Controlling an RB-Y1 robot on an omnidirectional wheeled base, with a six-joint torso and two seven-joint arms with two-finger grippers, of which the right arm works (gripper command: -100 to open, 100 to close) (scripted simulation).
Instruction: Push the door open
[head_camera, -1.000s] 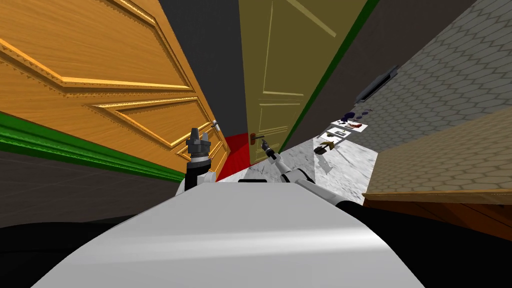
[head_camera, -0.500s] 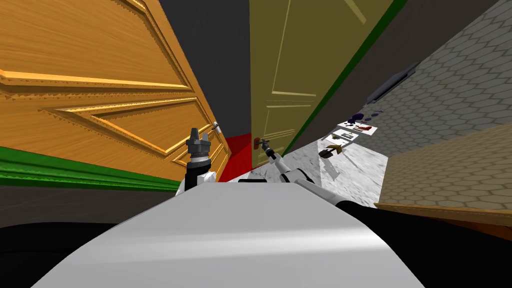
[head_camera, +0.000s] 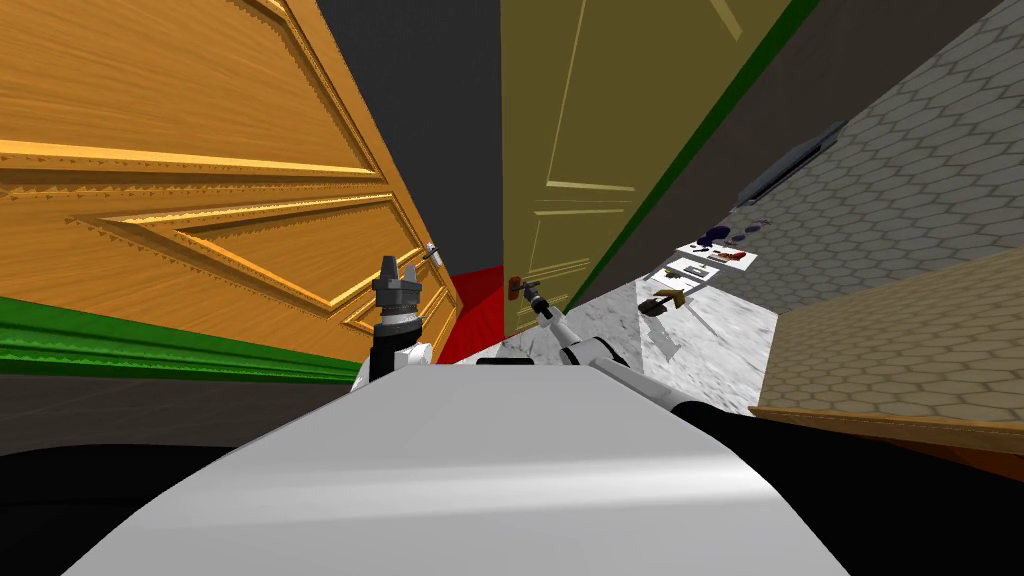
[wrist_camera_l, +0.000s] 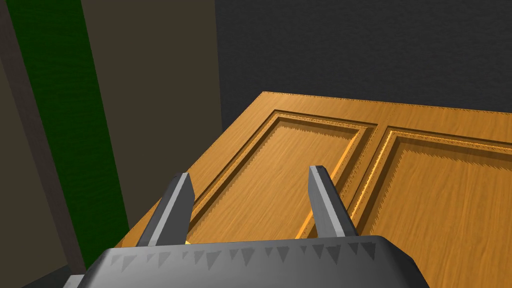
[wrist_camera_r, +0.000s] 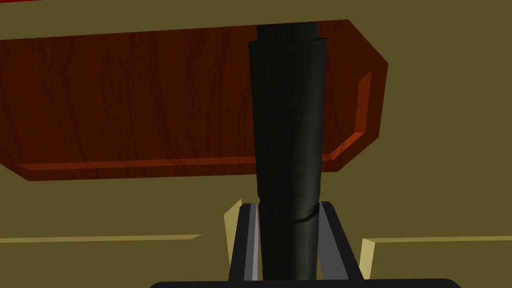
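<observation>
1. Right gripper (wrist_camera_r: 287, 212) clamps tight on the black handle (wrist_camera_r: 287, 100) of the olive door (head_camera: 560, 150), dead ahead.
2. Left gripper (wrist_camera_l: 250, 175) hangs wide open and empty beside the orange door (wrist_camera_l: 430, 200).
3. Grip looks set; next comes a steady forward push.

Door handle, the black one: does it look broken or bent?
Nothing stands out. The black lever handle runs straight out from its reddish-brown wooden plate on the olive door, unbent, and the right gripper is shut squarely on it, one finger on each side.
</observation>
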